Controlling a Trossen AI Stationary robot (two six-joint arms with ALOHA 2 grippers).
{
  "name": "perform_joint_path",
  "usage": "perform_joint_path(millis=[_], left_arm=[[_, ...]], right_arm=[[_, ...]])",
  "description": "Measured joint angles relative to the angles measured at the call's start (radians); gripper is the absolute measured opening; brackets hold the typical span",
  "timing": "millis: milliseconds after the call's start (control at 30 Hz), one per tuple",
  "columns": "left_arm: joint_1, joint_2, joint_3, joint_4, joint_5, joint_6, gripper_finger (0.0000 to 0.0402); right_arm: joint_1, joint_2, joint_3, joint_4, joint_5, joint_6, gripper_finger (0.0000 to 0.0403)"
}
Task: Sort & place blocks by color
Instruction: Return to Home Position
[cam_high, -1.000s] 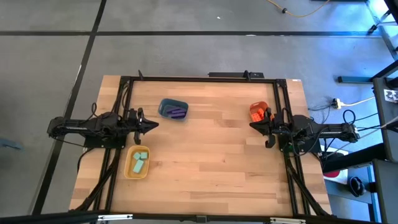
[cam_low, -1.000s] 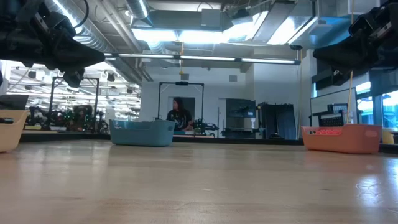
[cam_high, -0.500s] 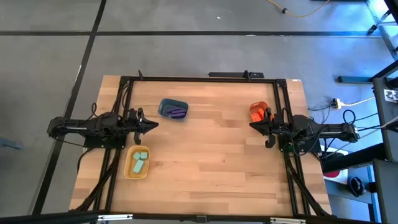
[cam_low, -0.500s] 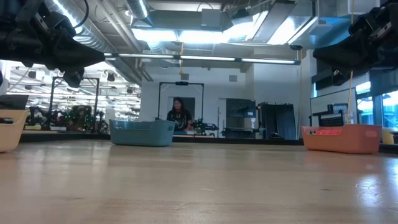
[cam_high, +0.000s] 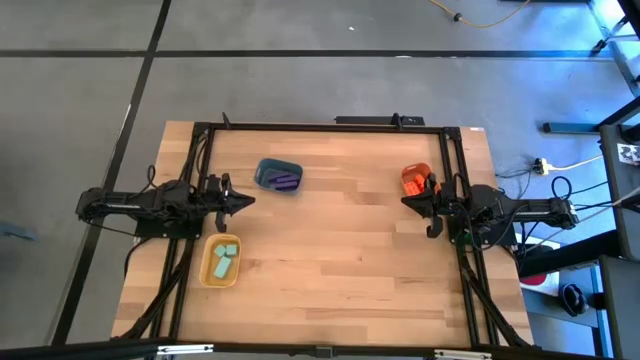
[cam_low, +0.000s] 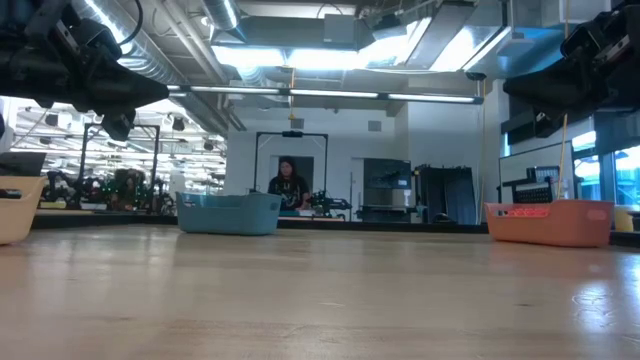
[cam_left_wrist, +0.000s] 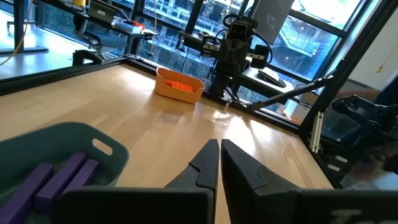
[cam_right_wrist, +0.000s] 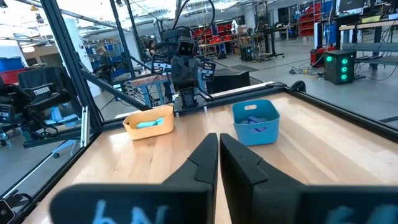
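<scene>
Grippers both look pinched closed from my end, left gripper (cam_high: 246, 200) at mid-left of the table (cam_high: 330, 262), right gripper (cam_high: 407, 200) at mid-right. Purple blocks (cam_high: 287, 182) lie in the blue tub (cam_high: 262, 171) upper left of centre, mint-green blocks (cam_high: 224, 259) in the yellow tub (cam_high: 206, 269) lower left, orange-red blocks (cam_high: 411, 184) in the orange tub (cam_high: 416, 169) beside the right gripper.

The left arm (cam_high: 150, 203) and right arm (cam_high: 500, 210) are slim, black and jointed, with thin dark cables looping beside them. Each ends in two matte dark fingers (cam_left_wrist: 205, 167) tapering to wedge tips. The right wrist housing (cam_right_wrist: 124, 205) bears a blurred blue marking.
</scene>
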Motion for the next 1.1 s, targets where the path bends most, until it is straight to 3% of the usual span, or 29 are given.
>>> perform_joint_path(millis=[333,867,1100], left_arm=[[0.0,0.0,0.0,0.0,0.0,0.0,0.0022],[0.0,0.0,0.0,0.0,0.0,0.0,0.0001],[0.0,0.0,0.0,0.0,0.0,0.0,0.0009]], right_arm=[[0.0,0.0,0.0,0.0,0.0,0.0,0.002],[0.0,0.0,0.0,0.0,0.0,0.0,0.002],[0.0,0.0,0.0,0.0,0.0,0.0,0.002]])
